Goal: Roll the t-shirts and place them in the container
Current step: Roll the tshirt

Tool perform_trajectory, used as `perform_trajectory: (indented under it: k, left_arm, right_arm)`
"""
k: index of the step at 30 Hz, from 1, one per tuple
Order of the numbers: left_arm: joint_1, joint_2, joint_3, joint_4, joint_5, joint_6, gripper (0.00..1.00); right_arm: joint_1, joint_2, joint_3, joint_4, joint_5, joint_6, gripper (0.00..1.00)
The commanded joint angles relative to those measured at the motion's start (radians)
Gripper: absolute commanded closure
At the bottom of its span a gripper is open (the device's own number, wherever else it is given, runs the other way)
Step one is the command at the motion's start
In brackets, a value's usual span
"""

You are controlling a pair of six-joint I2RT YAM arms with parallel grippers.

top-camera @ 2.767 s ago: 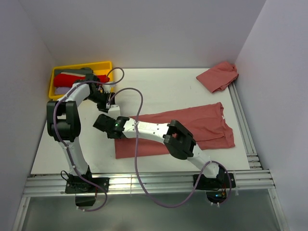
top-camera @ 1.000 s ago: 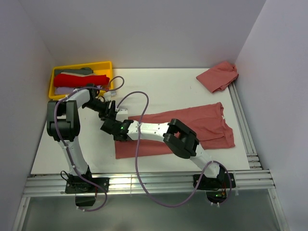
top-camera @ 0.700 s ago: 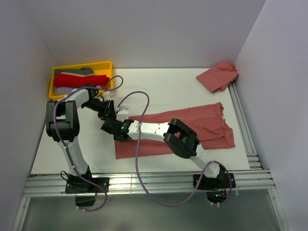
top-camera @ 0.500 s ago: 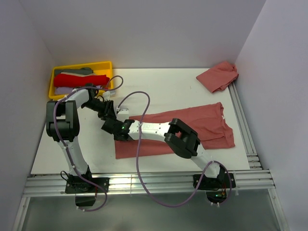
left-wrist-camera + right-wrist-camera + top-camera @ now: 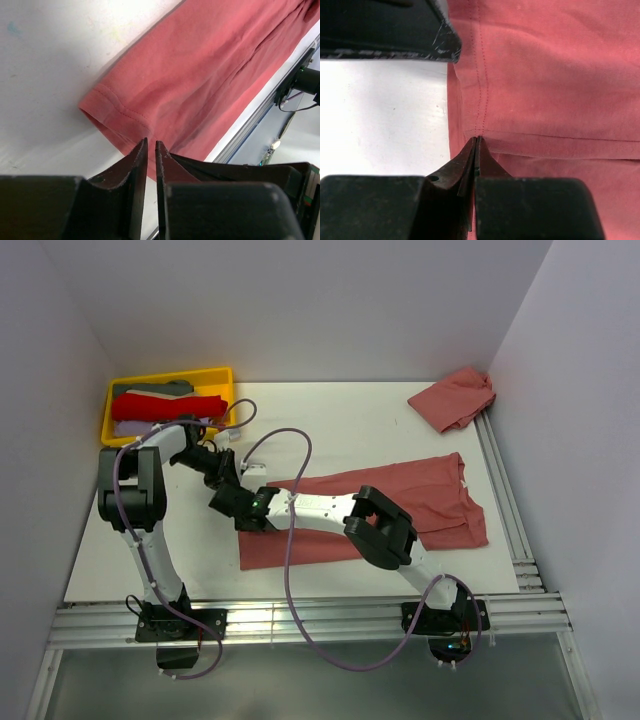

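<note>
- Right gripper [image 5: 476, 139] is seen clenched, its tips met on the stitched hem of the flat t-shirt [image 5: 400, 500], and the cloth seems to be pinched there. Is the left gripper [image 5: 150, 142] set as well?
- Its jaws are drawn nearly together, with 1 thin slit left, at the same hem just beside the right claw. Whether cloth is caught cannot be told.
- How should the step be done well?
- That 2nd grip should be confirmed first. Since the 2 grips sit close together, the hem should be lifted level and turned over slowly, so that the roll is kept straight and tight.
- How is the cloth described?
- Dusty salmon-red, thin and soft, it is spread flat ahead of both claws, lightly creased. A 2nd t-shirt [image 5: 455, 397] is seen crumpled well beyond them, by the far wall.
</note>
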Motion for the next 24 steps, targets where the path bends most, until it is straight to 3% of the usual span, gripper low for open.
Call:
perform_trajectory:
  k: [1,24]
  left_arm:
    - [0.004,-0.002,0.043,0.005,0.005,0.015,0.83]
    - [0.007,0.007,0.055,0.008,-0.019,0.011,0.86]
  right_arm:
    - [0.011,-0.068,0.049,-0.014,0.013,0.007,1.0]
    - [0.04,0.004,0.17,-0.091,-0.007,-0.004,1.0]
